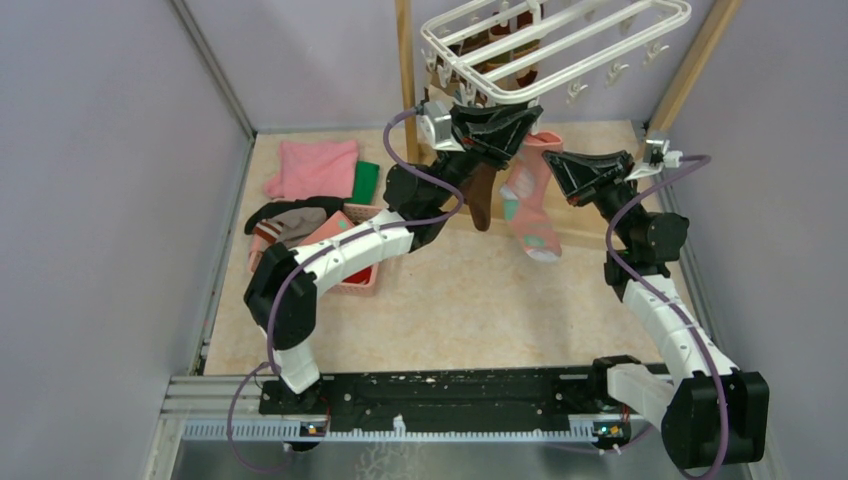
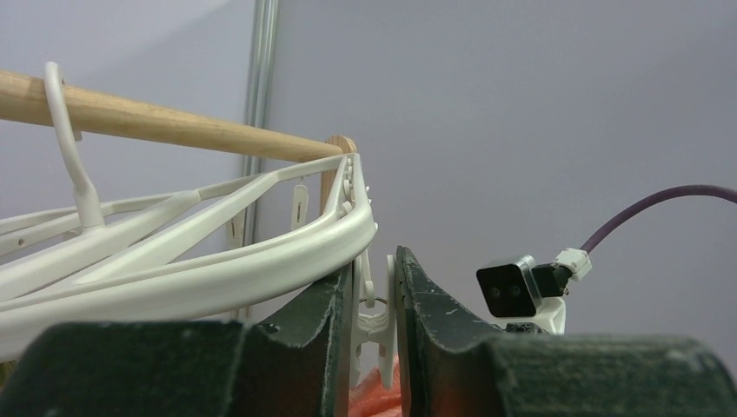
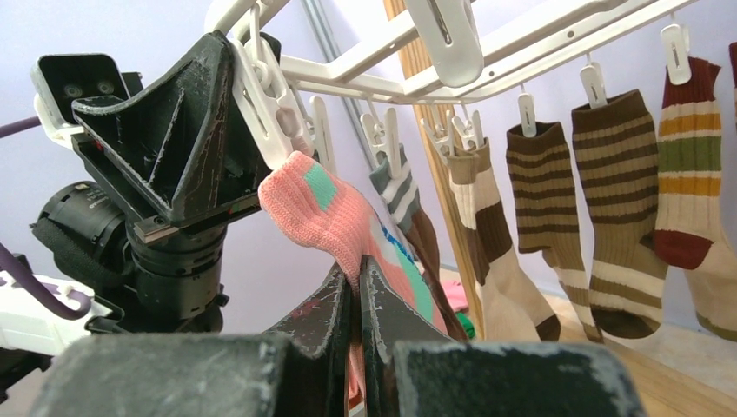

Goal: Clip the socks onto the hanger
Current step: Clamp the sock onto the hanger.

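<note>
The white hanger (image 1: 560, 40) hangs from the wooden frame at the back. My left gripper (image 1: 515, 125) is shut on a white clip (image 2: 375, 326) under the hanger's near rim (image 2: 217, 261), squeezing the clip's upper arms. My right gripper (image 1: 555, 162) is shut on the pink sock (image 1: 530, 215) with teal patches, just below its cuff (image 3: 322, 204). The cuff is raised to the clip's lower end (image 3: 276, 130), and pink fabric (image 2: 382, 395) shows under the clip. A dark brown sock (image 1: 483, 200) hangs beside it. Several brown-and-cream striped socks (image 3: 539, 200) hang clipped further along.
A pink basket (image 1: 362, 278) at the left holds more socks (image 1: 290, 225). A folded pink cloth (image 1: 315, 168) and a green cloth (image 1: 366, 180) lie behind it. The wooden posts (image 1: 405, 60) stand at the back on both sides. Lavender-grey walls enclose the table.
</note>
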Controlling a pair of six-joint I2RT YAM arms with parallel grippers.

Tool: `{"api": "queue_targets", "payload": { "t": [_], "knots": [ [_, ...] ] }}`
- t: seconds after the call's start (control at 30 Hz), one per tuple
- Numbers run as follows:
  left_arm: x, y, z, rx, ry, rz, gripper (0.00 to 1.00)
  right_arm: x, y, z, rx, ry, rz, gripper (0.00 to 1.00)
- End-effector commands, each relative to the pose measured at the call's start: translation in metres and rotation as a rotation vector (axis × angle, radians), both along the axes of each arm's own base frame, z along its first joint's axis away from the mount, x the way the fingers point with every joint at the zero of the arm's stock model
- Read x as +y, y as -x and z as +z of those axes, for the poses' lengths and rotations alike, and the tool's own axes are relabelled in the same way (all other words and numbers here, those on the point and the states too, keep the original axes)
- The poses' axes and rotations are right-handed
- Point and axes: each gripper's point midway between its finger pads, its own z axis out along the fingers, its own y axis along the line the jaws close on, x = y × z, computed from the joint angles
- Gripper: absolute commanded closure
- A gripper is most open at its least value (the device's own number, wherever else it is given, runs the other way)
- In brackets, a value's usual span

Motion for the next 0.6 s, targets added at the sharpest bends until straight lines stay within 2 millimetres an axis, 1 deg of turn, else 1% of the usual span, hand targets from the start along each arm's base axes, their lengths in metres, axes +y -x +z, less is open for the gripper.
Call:
{"api": "queue_targets", "payload": {
  "t": [0.0,0.13,0.37,0.57],
  "knots": [
    [0.015,0.019,0.026,-0.095,0.06,-0.032,0.88,0.001,0.01,0.021,-0.047,-0.025,0.038,1.0],
    [0.013,0.02,0.026,-0.104,0.052,-0.043,0.87,0.003,0.013,0.02,-0.034,-0.039,0.07,1.0],
    [0.011,0.02,0.022,-0.132,0.037,-0.06,0.87,0.006,0.021,0.024,-0.029,-0.065,0.121,1.0],
    [0.01,0.022,0.02,-0.149,0.028,-0.08,0.87,0.007,0.022,0.027,-0.021,-0.095,0.158,1.0]
  ]
}}
